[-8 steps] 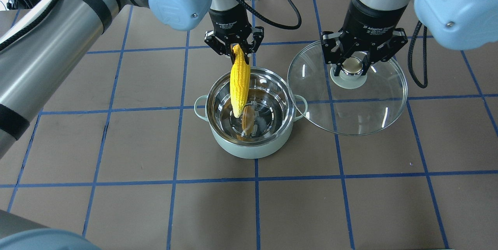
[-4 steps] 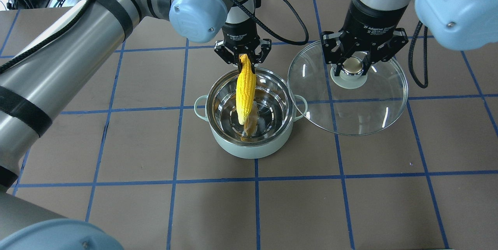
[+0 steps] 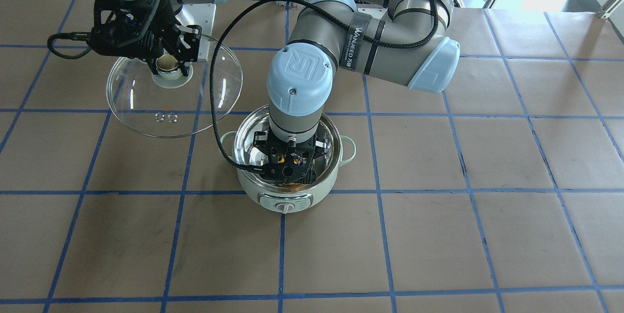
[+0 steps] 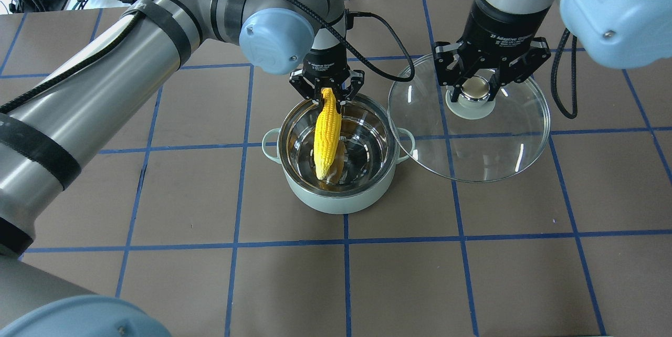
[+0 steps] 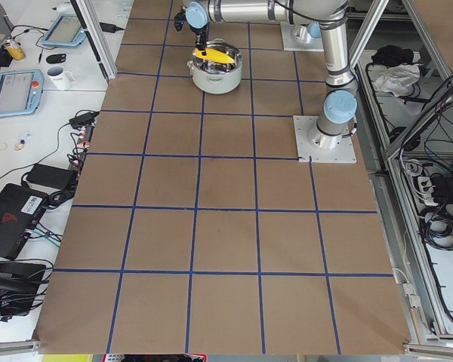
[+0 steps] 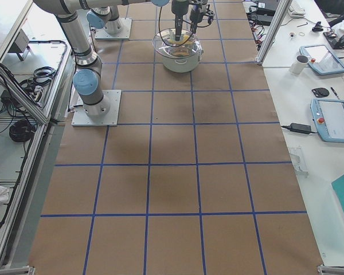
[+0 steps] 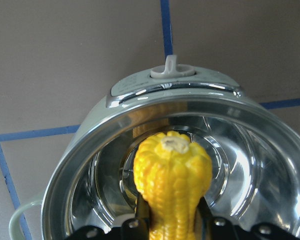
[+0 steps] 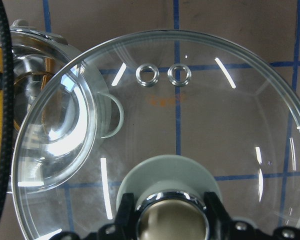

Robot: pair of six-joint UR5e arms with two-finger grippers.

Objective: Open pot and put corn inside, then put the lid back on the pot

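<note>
The mint-green pot (image 4: 338, 198) stands open at the table's middle, steel inside showing; it also shows in the front view (image 3: 253, 195) and left wrist view (image 7: 90, 130). My left gripper (image 4: 327, 91) is shut on the thick end of the yellow corn (image 4: 325, 135), which hangs tip-down inside the pot, also in the left wrist view (image 7: 172, 175). My right gripper (image 4: 476, 87) is shut on the knob of the glass lid (image 4: 472, 153), held in the air to the pot's right, its edge overlapping the pot's handle. The lid also shows in the right wrist view (image 8: 190, 125) and front view (image 3: 141, 113).
The table is brown paper with a blue tape grid (image 4: 346, 242). The left arm's black cable (image 3: 214, 108) loops beside the pot. Monitors and tablets lie on side benches (image 5: 15, 90) beyond the table ends.
My left gripper has moved toward the pot and down, lowering the corn deeper into the pot. The right gripper and the lid have stayed in place.
</note>
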